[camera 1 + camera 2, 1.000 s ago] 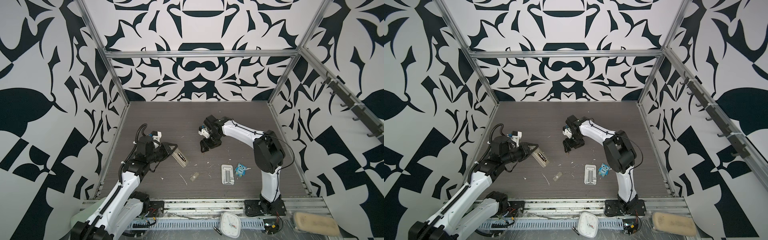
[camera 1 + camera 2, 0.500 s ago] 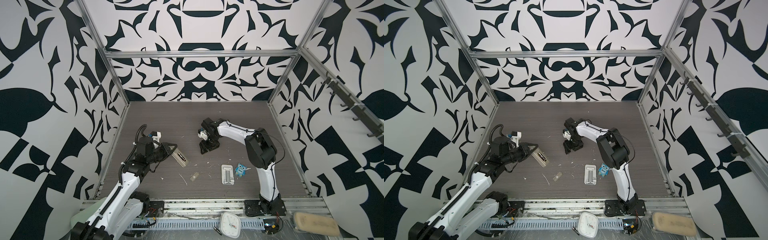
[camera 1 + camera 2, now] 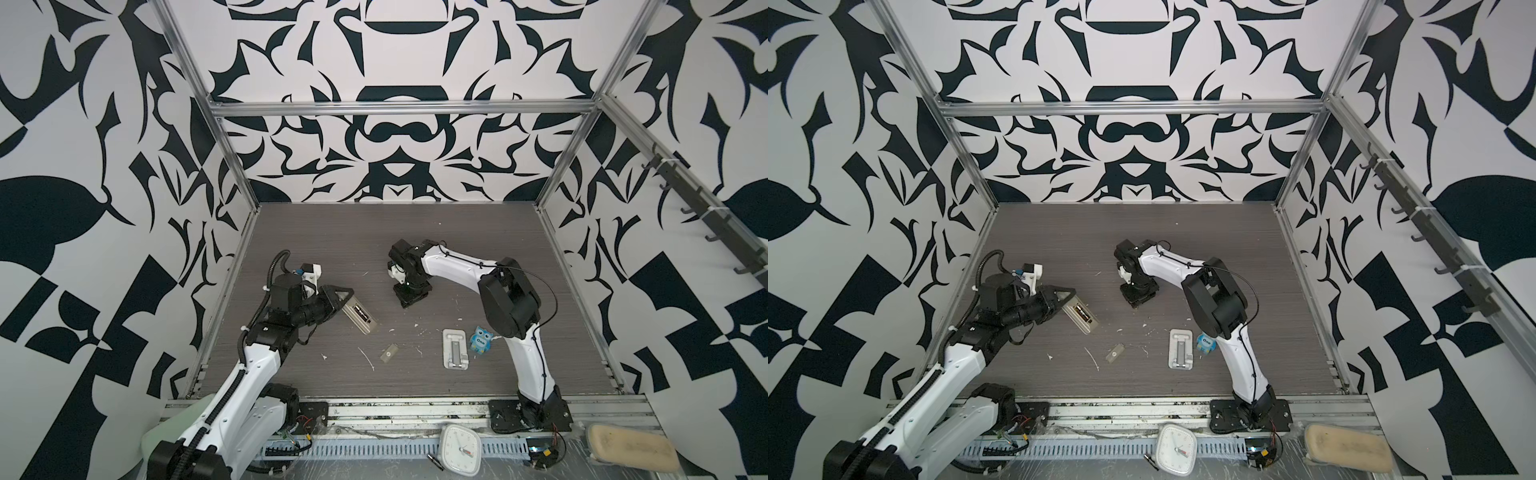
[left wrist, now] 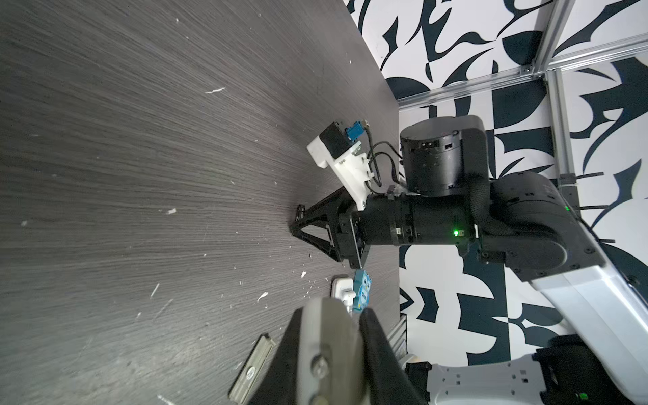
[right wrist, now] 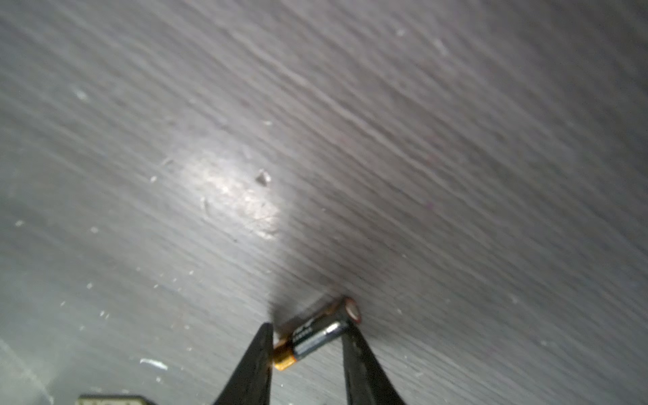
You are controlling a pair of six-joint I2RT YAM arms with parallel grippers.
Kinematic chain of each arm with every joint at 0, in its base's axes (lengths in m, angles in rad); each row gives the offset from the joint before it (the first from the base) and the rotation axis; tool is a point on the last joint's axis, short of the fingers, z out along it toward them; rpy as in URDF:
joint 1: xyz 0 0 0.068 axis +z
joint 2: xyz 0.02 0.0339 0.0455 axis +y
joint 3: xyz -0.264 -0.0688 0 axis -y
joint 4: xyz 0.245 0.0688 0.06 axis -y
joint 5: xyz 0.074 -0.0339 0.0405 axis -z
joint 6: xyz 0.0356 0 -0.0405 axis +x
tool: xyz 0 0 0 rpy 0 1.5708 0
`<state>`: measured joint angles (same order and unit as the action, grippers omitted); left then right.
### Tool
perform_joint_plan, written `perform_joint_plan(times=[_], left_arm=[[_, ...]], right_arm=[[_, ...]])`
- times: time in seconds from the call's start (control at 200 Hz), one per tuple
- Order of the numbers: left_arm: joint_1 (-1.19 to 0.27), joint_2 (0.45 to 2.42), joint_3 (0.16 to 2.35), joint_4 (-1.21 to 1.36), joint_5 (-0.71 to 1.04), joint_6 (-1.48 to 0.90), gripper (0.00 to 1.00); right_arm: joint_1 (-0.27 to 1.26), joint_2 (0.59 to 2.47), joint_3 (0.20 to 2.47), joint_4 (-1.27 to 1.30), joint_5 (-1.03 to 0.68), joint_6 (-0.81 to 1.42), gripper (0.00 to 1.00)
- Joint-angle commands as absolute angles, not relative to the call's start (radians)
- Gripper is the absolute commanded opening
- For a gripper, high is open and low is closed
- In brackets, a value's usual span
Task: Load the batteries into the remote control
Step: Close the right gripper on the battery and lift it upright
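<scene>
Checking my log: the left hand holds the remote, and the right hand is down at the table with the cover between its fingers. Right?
Not the cover: the right wrist view shows a battery between the fingers of the right hand. The cover lies apart on the table. The left hand does hold the remote.

Both arms reach out over the worktop, the left gripper clamped on something.
The white-and-black left arm (image 3: pixel 257 365) rises from the worktop's near-left corner with its wrist almost level. Its black two-fingered left gripper (image 3: pixel 343 296) points toward the middle, jaws closed on the slim beige-backed remote control (image 3: pixel 360 318). The matching right arm (image 3: pixel 457 270) folds at the elbow and reaches mid-worktop, wrist bent down. The black right gripper (image 5: pixel 306 345) has its thin fingers (image 5: pixel 252 371) closing around a small dark, gold-ended battery (image 5: pixel 315 336).
</scene>
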<state>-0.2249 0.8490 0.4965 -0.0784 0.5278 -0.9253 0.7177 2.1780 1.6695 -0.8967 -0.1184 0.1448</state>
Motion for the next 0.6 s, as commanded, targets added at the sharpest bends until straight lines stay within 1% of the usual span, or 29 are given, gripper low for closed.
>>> perform_joint_plan(times=[0.0, 0.12, 0.18, 0.36, 0.595], left_arm=[[-0.210, 0.814, 0.466, -0.040, 0.569, -0.918, 0.00], [-0.200, 0.788, 0.455, -0.049, 0.570, -0.918, 0.00], [-0.199, 0.780, 0.450, -0.055, 0.568, -0.918, 0.00], [-0.199, 0.772, 0.435, -0.033, 0.572, -0.936, 0.00], [-0.199, 0.818, 0.435, 0.024, 0.595, -0.951, 0.00]], right_arm=[[0.737, 2.229, 1.663, -0.932, -0.035, 0.125, 0.28], [0.742, 2.217, 1.630, -0.928, 0.002, 0.097, 0.17], [0.742, 2.197, 1.602, -0.916, 0.011, 0.086, 0.14], [0.742, 2.074, 1.461, -0.800, 0.002, 0.002, 0.08], [0.741, 1.949, 1.325, -0.770, -0.021, -0.100, 0.03]])
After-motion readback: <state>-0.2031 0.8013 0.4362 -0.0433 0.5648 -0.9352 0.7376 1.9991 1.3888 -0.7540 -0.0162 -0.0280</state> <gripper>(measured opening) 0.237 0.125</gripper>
